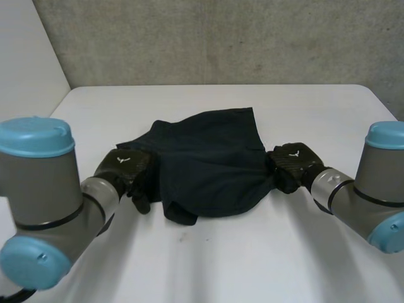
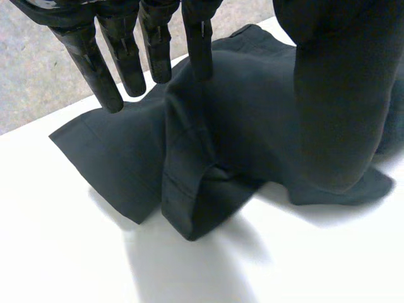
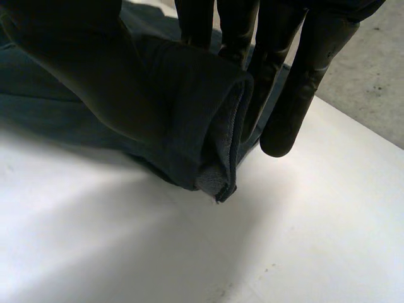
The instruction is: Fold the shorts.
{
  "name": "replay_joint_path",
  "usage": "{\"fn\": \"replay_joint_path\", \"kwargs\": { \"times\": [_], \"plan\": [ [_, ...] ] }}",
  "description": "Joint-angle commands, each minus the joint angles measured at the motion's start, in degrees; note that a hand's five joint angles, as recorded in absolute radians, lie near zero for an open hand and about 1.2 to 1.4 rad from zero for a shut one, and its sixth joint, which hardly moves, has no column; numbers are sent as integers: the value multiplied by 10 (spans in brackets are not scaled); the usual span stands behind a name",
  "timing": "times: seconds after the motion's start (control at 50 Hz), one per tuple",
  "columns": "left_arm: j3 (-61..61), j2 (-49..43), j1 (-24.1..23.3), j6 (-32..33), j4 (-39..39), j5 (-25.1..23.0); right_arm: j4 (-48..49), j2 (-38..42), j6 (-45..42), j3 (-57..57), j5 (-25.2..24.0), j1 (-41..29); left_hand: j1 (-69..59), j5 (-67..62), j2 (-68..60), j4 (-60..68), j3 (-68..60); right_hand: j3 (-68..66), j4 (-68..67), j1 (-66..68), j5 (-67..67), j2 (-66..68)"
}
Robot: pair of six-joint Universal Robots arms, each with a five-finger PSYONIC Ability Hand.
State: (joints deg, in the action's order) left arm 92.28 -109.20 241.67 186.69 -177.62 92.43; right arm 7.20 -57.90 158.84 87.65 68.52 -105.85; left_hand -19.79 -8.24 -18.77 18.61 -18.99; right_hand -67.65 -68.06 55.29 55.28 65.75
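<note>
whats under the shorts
The white table, showing all round the shorts. The right hand pinches up their right edge, with its fingers behind the fold. Anything beneath the middle of the cloth is covered.

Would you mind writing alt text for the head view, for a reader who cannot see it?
Dark shorts sit bunched in the middle of a white table, with the robot's left hand at their left edge and its right hand at their right edge. Grey arms with light-blue caps reach in from both near corners, and a grey wall stands behind.
</note>
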Motion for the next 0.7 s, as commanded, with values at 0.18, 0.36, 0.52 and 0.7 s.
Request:
{"fn": "replay_joint_path", "kwargs": {
  "times": [0.18,0.36,0.52,0.7],
  "plan": [
    [-40,-63,-37,-124,21,3,-39,-35,30,24,-1,5,18,3,8,-7,10,-123,-119,247,147,142],
    [-105,-134,-44,-152,19,6,-39,-35,30,31,0,5,-61,-76,-71,72,-69,-123,-119,247,147,142],
    [-126,-93,-40,-142,39,37,-45,-50,18,24,17,-3,-602,-618,-612,614,-610,-123,-119,247,147,142],
    [-120,69,-42,138,172,29,-113,-207,-82,5,55,-7,-602,-618,-612,614,-610,-123,-119,247,147,142]
  ]
}}
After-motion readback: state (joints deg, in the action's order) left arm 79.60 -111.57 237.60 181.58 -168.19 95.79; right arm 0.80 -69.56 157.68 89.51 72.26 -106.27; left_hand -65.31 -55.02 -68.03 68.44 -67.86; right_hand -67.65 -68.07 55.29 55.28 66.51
